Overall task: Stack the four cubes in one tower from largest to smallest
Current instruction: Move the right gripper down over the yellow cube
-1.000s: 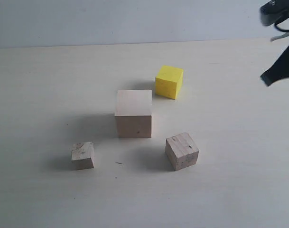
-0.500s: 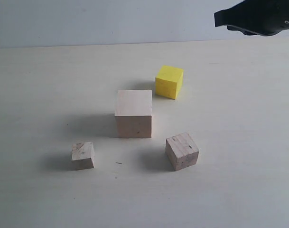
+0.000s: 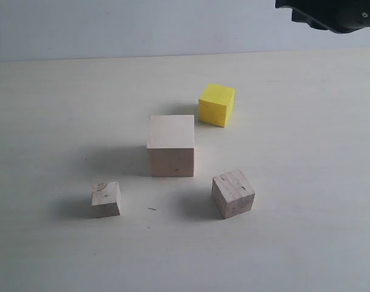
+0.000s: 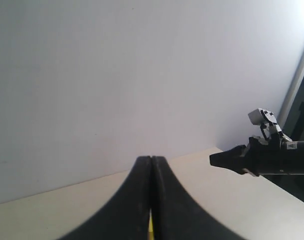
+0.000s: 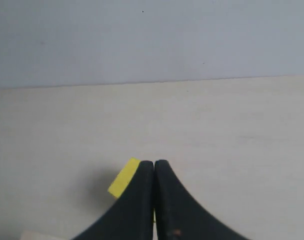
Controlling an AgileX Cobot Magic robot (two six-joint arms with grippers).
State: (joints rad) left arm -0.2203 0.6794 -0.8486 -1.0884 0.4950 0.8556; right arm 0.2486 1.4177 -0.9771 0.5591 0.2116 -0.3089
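Tabletop (image 3: 306,152) bears separate pale cube (image 3: 171,146), yellow cube (image 3: 217,104), grainy cube (image 3: 233,193), tiny cube (image 3: 106,199); both grippers (image 4: 151,162) (image 5: 154,166) closed.

**Four cubes spread apart on a pale table**

The pale table (image 3: 306,182) bears four separate cubes. The yellow cube (image 3: 217,104) lies nearest the right pincer (image 3: 282,6). The large pale wood cube (image 3: 171,146) and the greyish cube (image 3: 233,193) sit farther from it, and the smallest cube (image 3: 106,199) farthest
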